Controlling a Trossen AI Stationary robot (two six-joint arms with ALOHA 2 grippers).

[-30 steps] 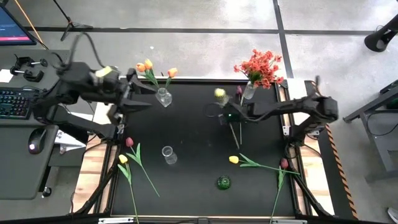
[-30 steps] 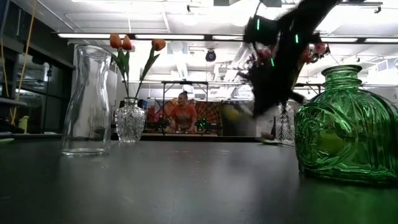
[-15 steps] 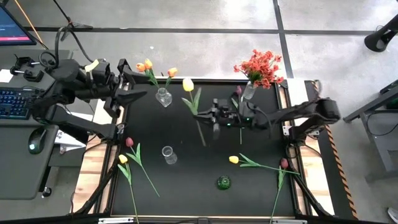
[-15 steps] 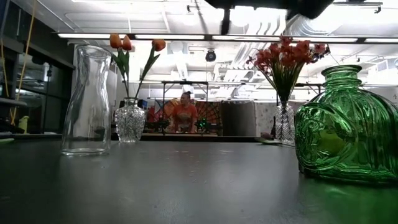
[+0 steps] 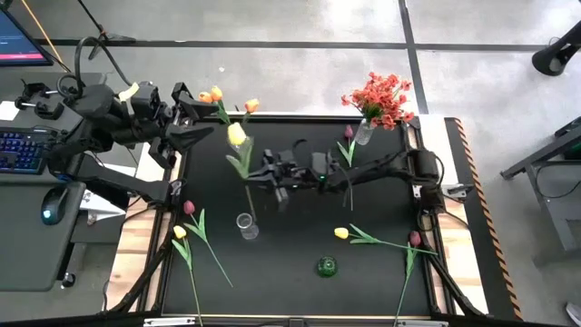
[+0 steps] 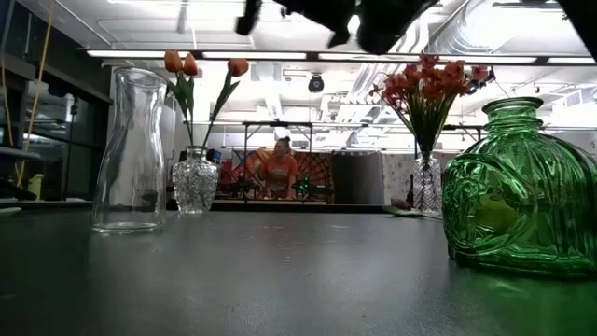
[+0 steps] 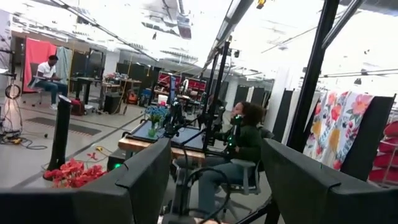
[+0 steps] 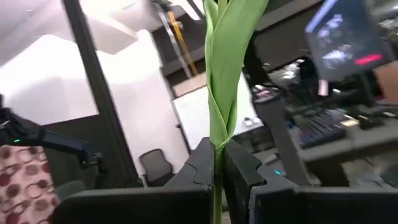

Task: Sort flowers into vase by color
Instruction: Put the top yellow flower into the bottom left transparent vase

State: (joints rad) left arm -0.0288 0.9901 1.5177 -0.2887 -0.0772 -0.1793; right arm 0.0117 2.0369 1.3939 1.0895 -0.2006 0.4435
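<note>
My right gripper (image 5: 265, 173) reaches across to the table's left half and is shut on a yellow tulip (image 5: 236, 134) with long green leaves (image 8: 227, 74). Below it stands a small clear vase (image 5: 244, 225). My left gripper (image 5: 198, 133) waits open at the far left edge, beside the crystal vase (image 6: 196, 182) that holds orange tulips (image 5: 211, 94). A red-orange spray (image 5: 381, 98) stands in a vase at the far right. The green vase (image 5: 326, 266) stands near the front edge. My right gripper pinches the yellow tulip's stem (image 8: 218, 163) just below its leaves, between the two fingers (image 8: 202, 163). The fingers come about level from the table's right and lie across the stem. The flower is lifted clear of the table, its head toward the far edge.
On the table's left lie a dark pink tulip (image 5: 189, 207) and a yellow one (image 5: 179, 232). On the right lie another yellow tulip (image 5: 340, 233) and a pink one (image 5: 415, 239). A dark pink tulip (image 5: 348, 132) lies by the spray's vase. People show in the room behind.
My right gripper has travelled from the far right vase toward the table's left, the arm stretching out. It has carried the yellow tulip along, clear of the table, to a place above the small clear vase.
</note>
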